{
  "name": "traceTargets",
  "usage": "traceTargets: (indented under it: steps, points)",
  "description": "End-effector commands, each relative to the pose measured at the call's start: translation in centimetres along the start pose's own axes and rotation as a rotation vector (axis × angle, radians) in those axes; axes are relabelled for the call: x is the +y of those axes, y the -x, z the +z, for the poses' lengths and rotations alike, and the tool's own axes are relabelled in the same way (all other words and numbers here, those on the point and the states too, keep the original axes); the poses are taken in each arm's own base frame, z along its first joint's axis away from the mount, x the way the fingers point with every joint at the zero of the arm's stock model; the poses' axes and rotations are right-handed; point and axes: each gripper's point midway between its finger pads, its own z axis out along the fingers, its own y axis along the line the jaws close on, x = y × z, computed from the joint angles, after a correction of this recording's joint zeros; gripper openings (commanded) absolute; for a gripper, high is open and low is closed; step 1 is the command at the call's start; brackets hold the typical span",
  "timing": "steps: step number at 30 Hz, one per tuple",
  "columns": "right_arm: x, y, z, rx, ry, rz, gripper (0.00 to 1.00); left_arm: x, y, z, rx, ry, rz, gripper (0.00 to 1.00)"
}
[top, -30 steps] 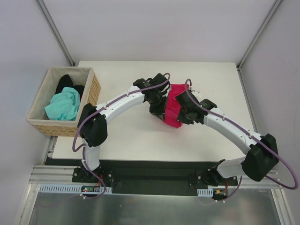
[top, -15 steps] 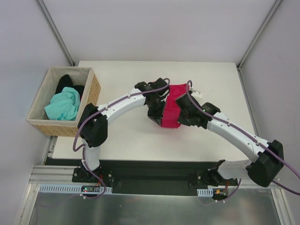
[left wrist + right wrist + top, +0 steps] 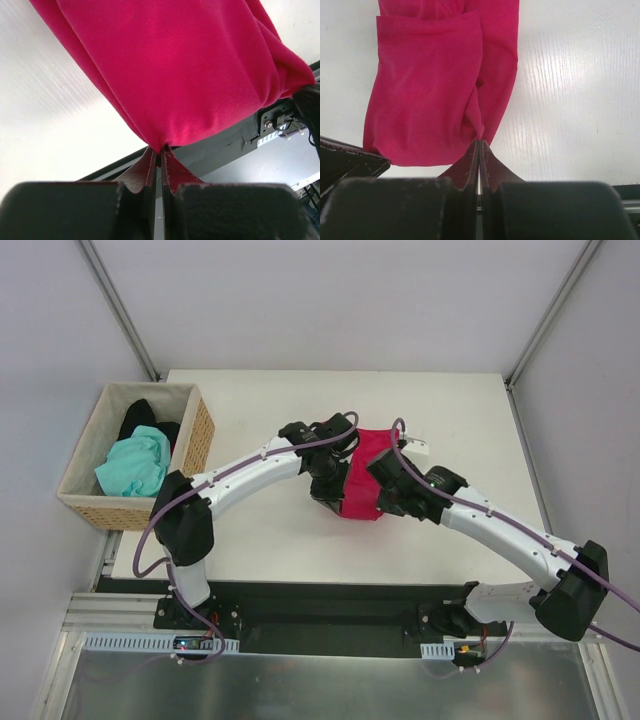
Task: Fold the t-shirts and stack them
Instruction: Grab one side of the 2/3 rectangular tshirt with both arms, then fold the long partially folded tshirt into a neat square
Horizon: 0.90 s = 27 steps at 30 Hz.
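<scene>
Top external view: a soft crimson short-sleeved cloth t-shirt point(image 3: 362, 475) bunched over the white table point(image 3: 260, 530) — both arms' jaws clenched on its edges — likely light, floppy, best gripped at corners.

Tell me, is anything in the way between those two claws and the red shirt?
Nothing visible is. The left gripper and the right gripper are each pinched shut directly on the cloth of the crimson t-shirt.

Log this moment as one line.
phase: fold | left gripper: shut on crimson t-shirt | right gripper: shut on crimson t-shirt | basket: mint t-shirt, black t-shirt inside
</scene>
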Motion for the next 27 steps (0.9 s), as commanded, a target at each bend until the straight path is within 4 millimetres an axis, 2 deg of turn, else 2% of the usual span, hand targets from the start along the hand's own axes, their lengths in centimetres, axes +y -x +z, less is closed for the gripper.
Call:
traceTargets:
  steps: [1, 17, 20, 27]
  points:
    - [-0.1, 1.0, -1.8, -0.066, 0.008, 0.024, 0.01, -0.4, -1.8, -1.9, -0.013, -0.002, -0.011, 0.0]
    - [0.6, 0.9, -2.8, -0.099, 0.001, -0.012, 0.01, -0.9, -3.6, -2.1, -0.002, -0.002, -0.007, 0.0]
    - [0.8, 1.2, -2.8, -0.106, 0.001, -0.012, 0.01, -1.2, -3.0, -2.2, -0.013, -0.005, 0.017, 0.0]
    - [1.6, 3.0, -3.1, -0.152, -0.015, -0.041, 0.01, -2.6, 0.3, -3.4, -0.069, 0.001, 0.082, 0.0]
